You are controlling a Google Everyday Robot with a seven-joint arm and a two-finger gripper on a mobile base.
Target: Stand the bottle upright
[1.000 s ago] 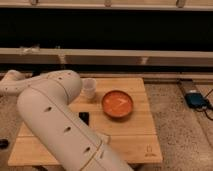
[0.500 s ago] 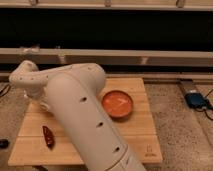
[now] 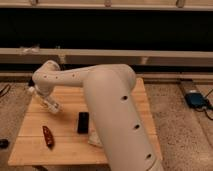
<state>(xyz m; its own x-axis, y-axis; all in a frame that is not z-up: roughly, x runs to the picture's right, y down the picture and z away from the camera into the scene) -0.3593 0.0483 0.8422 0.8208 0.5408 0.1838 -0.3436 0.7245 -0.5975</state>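
Camera view shows the gripper (image 3: 50,105) low over the left side of the wooden table (image 3: 65,150), with its fingers pinched shut. I cannot tell if it holds anything. I cannot find the bottle; the big white arm (image 3: 110,110) may hide it. To do this well, the gripper should grab the bottle around its middle and tip it up slowly. A black block (image 3: 83,122), a red thing (image 3: 48,136) and a whitish lump (image 3: 94,140) lie near and could get bumped.
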